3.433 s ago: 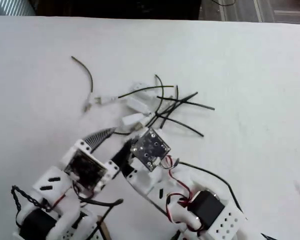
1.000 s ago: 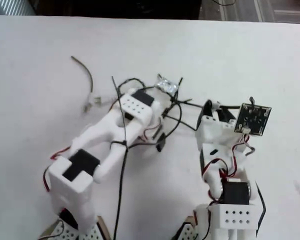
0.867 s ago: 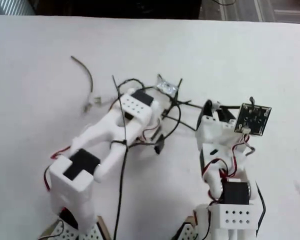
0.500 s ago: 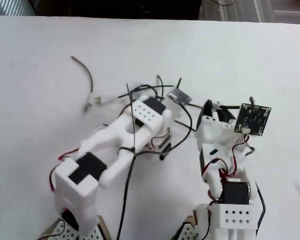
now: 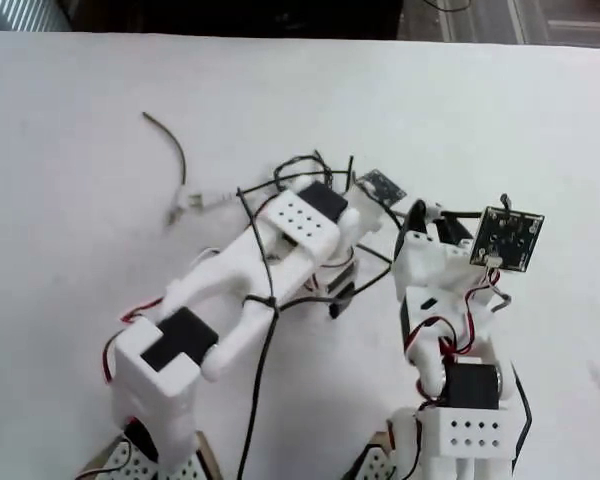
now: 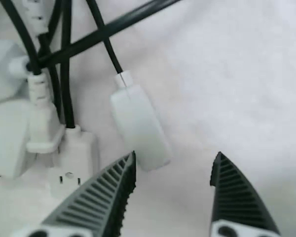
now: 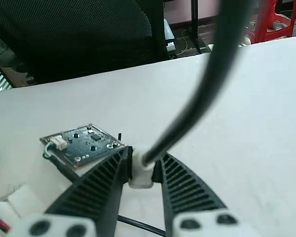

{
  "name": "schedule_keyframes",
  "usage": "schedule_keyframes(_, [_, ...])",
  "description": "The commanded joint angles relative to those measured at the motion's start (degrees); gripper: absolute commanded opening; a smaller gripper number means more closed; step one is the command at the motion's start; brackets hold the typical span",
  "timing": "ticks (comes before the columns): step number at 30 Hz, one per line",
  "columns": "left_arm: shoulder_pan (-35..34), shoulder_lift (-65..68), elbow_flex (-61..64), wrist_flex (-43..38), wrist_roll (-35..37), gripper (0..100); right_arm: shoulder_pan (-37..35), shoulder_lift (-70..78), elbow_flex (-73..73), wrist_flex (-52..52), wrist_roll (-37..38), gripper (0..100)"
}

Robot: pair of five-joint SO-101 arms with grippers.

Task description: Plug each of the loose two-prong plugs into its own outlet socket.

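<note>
Table (image 5: 500, 110): white, tangled cables (image 6: 65, 89).
Left gripper (image 6: 175, 157): wide open, white socket (image 6: 138, 126) just ahead.
Right gripper (image 7: 143, 158): clamped on corded plug (image 7: 139, 174).

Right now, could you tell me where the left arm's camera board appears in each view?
High view: camera board near centre, beyond the left arm's wrist.
Left wrist view: taken from that board, facing a connector.
Right wrist view: board just beyond the jaws.
Shared landmark: black cable in the right jaws.
</note>
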State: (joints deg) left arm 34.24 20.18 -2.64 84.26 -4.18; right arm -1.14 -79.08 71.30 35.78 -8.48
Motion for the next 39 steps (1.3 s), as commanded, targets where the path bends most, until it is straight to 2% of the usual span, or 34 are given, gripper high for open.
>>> schedule_keyframes(1, [-0.6, -1.0, -7.0, 3.7, 0.0, 26, 0.3, -0.9, -0.4, -0.8, -0.3, 1.7])
schedule_keyframes(11, [-12.3, -0.9, -12.8, 7.5, -1.7, 26, 0.3, -0.9, -0.4, -0.8, -0.3, 1.7])
schedule_keyframes(18, [-14.5, 1.4, -8.5, 3.3, -4.1, 25, 0.3, -0.9, -0.4, -0.8, -0.3, 1.7])
schedule_keyframes(23, [-11.1, 2.8, -6.8, 0.3, -3.9, 25, 0.3, -0.9, -0.4, -0.8, -0.3, 1.7])
schedule_keyframes(34, [1.5, 2.5, -6.5, 0.5, -1.1, 25, 0.5, -0.9, -0.4, -0.8, -0.3, 1.8])
schedule_keyframes(39, [0.0, 1.1, -10.5, 5.1, -1.1, 25, 0.5, -0.9, -0.4, -0.7, -0.3, 1.8])
